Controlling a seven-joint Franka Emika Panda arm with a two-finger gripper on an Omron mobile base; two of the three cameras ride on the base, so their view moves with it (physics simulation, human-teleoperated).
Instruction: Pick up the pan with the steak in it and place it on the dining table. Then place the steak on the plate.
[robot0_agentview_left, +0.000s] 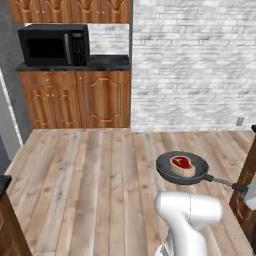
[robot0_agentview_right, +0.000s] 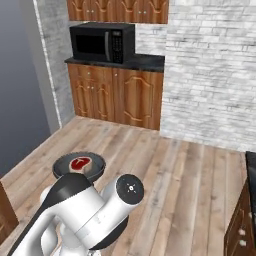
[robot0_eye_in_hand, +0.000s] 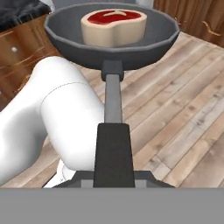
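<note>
Shallow round dark grey frying pan (robot0_agentview_left: 182, 169) held level in mid-air above wood-plank floor (robot0_agentview_left: 90, 190). Thick slab of steak (robot0_agentview_left: 182, 165), red top, tan fat rim, lies inside pan. Two-finger gripper (robot0_eye_in_hand: 114, 175) clamped shut on end of long thin black handle (robot0_eye_in_hand: 113, 131). White arm (robot0_agentview_right: 95, 215) bent below pan.

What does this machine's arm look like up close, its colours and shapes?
The arm is made of glossy white, rounded tube-like segments. A dark, nearly black shell covers one joint, and a round dark cap with a small white mark at its centre closes another. No cables show. In the left base view a smooth white rounded segment shows.
</note>
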